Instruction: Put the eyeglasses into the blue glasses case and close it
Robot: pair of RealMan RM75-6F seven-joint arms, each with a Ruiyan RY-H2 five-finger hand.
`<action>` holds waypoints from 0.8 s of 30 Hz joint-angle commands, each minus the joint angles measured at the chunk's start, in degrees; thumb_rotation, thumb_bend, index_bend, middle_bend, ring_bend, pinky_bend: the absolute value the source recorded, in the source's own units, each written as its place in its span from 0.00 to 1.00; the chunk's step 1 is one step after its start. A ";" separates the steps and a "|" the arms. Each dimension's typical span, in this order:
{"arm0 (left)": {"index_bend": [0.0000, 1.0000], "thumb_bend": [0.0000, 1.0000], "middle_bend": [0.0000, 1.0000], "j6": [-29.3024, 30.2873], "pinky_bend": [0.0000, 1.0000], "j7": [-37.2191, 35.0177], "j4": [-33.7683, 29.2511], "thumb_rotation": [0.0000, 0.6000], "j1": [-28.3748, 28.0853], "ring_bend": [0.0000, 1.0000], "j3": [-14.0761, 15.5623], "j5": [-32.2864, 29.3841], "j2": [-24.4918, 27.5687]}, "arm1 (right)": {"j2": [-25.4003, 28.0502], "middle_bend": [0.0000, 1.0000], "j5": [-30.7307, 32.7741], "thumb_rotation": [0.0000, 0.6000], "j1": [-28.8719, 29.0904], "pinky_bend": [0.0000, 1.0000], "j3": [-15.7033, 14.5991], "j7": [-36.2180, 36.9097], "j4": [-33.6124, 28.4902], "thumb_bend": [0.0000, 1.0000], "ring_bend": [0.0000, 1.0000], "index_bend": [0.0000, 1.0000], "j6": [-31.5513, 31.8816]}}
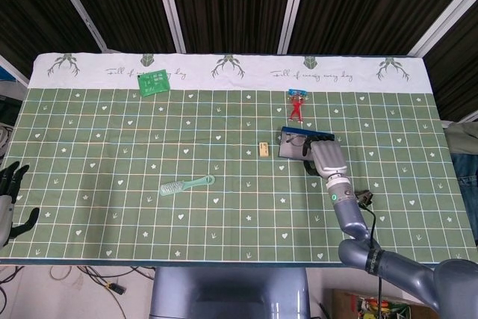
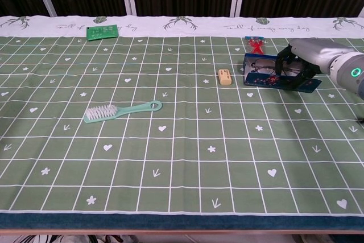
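Inside blue glasses case [image 2: 267, 79], eyeglasses [image 2: 263, 66].

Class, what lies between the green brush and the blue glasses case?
A small tan block lies between the brush and the case, nearer the case; both views show it.

Green cloth on the desk [image 2: 170, 157], gridded in white lines with small white hearts, stars and arrows, and a white band with dark green deer heads along the top of the frame. Mint-green plastic brush [image 2: 121, 110] at left centre. Blue glasses case [image 2: 272, 78] with red and white print at right, silver-grey right hand [image 2: 304, 55] over it. Small tan block [image 2: 225, 76], green card [image 2: 102, 31], red clip [image 2: 255, 42].
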 commanded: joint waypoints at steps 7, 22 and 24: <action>0.05 0.36 0.00 -0.35 0.00 0.08 -0.12 1.00 -0.08 0.00 0.08 -0.17 0.06 | 0.18 0.28 0.26 1.00 -0.08 0.21 -0.15 0.06 -0.39 0.48 0.26 0.52 -0.21; 0.08 0.36 0.00 -0.53 0.00 0.16 -0.26 1.00 -0.11 0.00 0.13 -0.32 0.17 | -0.07 0.28 -0.09 1.00 -0.25 0.21 -0.23 0.69 -0.95 0.51 0.26 0.65 0.47; 0.08 0.36 0.00 -0.54 0.00 0.13 -0.26 1.00 -0.12 0.00 0.15 -0.30 0.16 | -0.07 0.29 0.04 1.00 -0.41 0.21 -0.18 0.81 -1.20 0.51 0.26 0.68 0.66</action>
